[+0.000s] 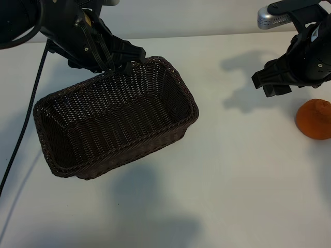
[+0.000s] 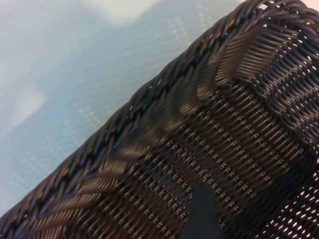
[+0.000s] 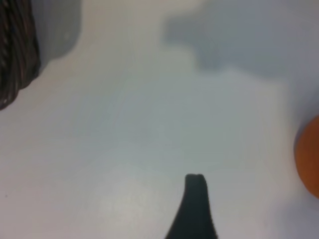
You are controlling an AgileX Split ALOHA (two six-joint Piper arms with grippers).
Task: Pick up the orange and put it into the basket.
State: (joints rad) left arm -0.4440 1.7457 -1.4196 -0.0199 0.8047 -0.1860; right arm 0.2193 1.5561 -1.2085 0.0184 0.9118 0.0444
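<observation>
The dark brown woven basket [image 1: 57, 111] sits left of centre on the white table, empty inside. My left gripper [image 1: 126, 62] hangs over its far rim [image 2: 149, 114], open, with both fingers above the basket, touching nothing. The orange [image 1: 314, 120] lies at the right edge of the exterior view, bumpy and dull. It also shows at the border of the right wrist view as the orange [image 3: 309, 159]. My right gripper [image 1: 274, 85] hovers just up and left of it, apart from it, open and holding nothing. Only one finger [image 3: 195, 199] shows in its wrist view.
A black cable [image 1: 23, 129] runs down the table's left side beside the basket. A corner of the basket [image 3: 15, 50] shows in the right wrist view. White tabletop [image 1: 243, 165] stretches between basket and orange, crossed by arm shadows.
</observation>
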